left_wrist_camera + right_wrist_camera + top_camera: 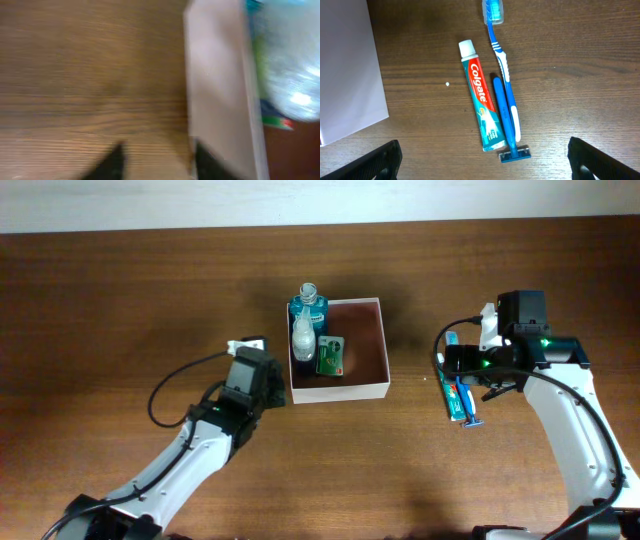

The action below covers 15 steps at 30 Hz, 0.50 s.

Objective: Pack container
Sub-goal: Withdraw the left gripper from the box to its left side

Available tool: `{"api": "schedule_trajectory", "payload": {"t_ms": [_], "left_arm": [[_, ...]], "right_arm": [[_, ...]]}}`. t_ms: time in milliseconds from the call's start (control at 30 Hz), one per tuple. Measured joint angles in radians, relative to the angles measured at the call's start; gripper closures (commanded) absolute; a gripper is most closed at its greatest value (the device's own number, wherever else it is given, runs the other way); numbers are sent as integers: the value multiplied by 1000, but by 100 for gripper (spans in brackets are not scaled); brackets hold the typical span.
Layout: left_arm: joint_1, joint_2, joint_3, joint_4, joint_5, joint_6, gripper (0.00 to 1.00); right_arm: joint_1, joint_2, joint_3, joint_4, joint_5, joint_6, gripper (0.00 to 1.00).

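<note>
The container (376, 348) is a square white-walled box with a reddish-brown inside, in the middle of the table. Along its left side stand a blue bottle (308, 308), a small white bottle (304, 338) and a green packet (331, 355). My left gripper (272, 387) sits just outside the left wall; the blurred left wrist view shows its jaws (159, 162) apart over bare wood beside that wall (215, 85). My right gripper (485, 162) stands wide open above a toothpaste tube (479, 97), a blue toothbrush (502, 60) and a blue razor (506, 125), touching none.
The toothpaste (457, 393), toothbrush and razor (470, 418) lie together on the wood to the right of the container. A corner of the container's white wall (347, 70) shows at the left in the right wrist view. A black cable (170, 385) loops beside the left arm.
</note>
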Motion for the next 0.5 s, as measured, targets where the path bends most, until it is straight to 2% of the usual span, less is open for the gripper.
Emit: {"api": "schedule_trajectory", "payload": {"t_ms": [33, 67, 333, 500], "left_arm": [[10, 0, 0, -6, -14, 1, 4], [25, 0, 0, -13, -27, 1, 1], [129, 0, 0, -68, -116, -3, 1], [138, 0, 0, -71, -134, -3, 1]], "right_arm": [[0, 0, 0, 0, 0, 1, 1], [0, 0, 0, 0, 0, 0, 1], [0, 0, 0, 0, 0, 0, 2], [0, 0, 0, 0, 0, 1, 2]]}}
